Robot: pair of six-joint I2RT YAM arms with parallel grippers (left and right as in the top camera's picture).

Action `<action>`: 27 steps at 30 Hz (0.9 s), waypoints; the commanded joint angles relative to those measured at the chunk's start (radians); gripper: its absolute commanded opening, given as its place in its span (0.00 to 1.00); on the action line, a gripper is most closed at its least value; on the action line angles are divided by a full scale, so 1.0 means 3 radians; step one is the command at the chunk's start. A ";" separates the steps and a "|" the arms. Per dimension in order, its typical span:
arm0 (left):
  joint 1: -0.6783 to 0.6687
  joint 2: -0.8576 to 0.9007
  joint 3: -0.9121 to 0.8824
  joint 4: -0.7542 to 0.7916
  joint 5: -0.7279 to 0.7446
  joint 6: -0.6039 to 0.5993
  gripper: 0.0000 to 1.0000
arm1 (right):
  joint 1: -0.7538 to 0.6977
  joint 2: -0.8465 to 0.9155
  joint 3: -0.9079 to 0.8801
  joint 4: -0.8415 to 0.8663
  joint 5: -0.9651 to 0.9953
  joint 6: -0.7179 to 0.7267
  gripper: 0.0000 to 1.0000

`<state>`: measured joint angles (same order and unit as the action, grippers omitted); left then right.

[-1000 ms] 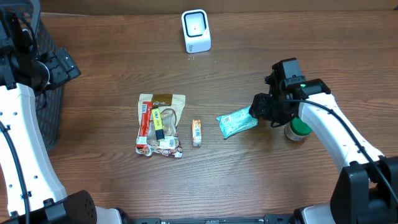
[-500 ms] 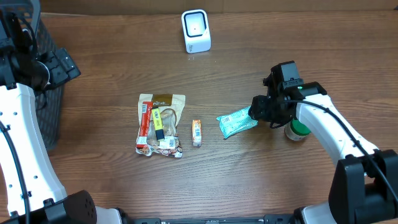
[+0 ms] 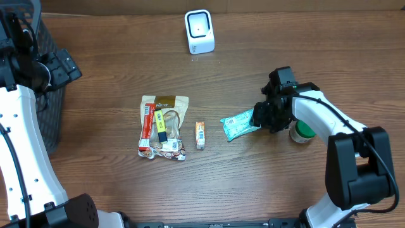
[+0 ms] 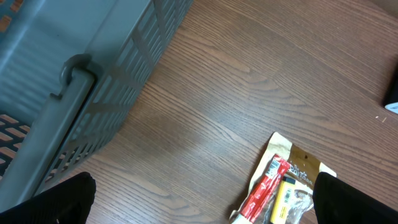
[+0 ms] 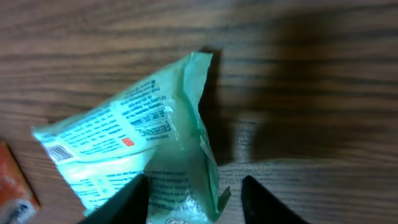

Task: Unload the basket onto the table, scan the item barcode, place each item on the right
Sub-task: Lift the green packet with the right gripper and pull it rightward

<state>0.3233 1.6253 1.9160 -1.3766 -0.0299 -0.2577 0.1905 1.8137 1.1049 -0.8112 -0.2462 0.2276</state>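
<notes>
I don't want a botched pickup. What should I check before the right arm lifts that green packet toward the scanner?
1. Green packet inside the right gripper: ok, its edge lies between the jaws.
2. Grip closed: not ok, wood shows beside one finger.
3. Barcode visible: ok, faces up.
4. Scanner path: ok, bare table between.
5. Green-capped bottle clear of the arm: cannot tell, very close.
6. Left gripper away: ok, open by the basket.
</notes>
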 commanded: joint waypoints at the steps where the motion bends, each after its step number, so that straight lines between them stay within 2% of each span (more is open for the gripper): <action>1: 0.0006 -0.0019 0.0056 -0.0001 0.0013 0.0025 1.00 | -0.0004 0.0051 -0.0022 -0.0020 -0.0067 -0.0003 0.35; 4: 0.0006 -0.0019 0.0056 -0.0001 0.0014 0.0025 1.00 | -0.0004 0.0052 -0.0022 -0.0028 -0.0067 -0.0003 0.27; 11: 0.0006 -0.0019 0.0056 -0.0001 0.0013 0.0025 1.00 | -0.0004 0.0052 -0.0022 -0.0034 -0.0067 -0.0003 0.33; 22: 0.0006 -0.0019 0.0056 -0.0001 0.0013 0.0025 1.00 | -0.0004 0.0052 -0.0289 0.0195 -0.0057 -0.0003 0.32; 24: 0.0006 -0.0019 0.0056 -0.0001 0.0013 0.0025 1.00 | -0.0004 0.0052 -0.0322 0.0219 -0.0057 -0.0003 0.24; 26: 0.0006 -0.0019 0.0056 0.0000 0.0013 0.0027 1.00 | -0.0004 0.0052 -0.0322 0.0219 -0.0060 -0.0003 0.08; 27: 0.0006 -0.0019 0.0056 0.0000 0.0013 0.0027 1.00 | -0.0004 0.0051 -0.0315 0.0219 -0.0075 -0.0003 0.05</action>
<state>0.3233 1.6253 1.9160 -1.3766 -0.0299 -0.2577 0.1886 1.8080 1.0504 -0.7406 -0.3046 0.2325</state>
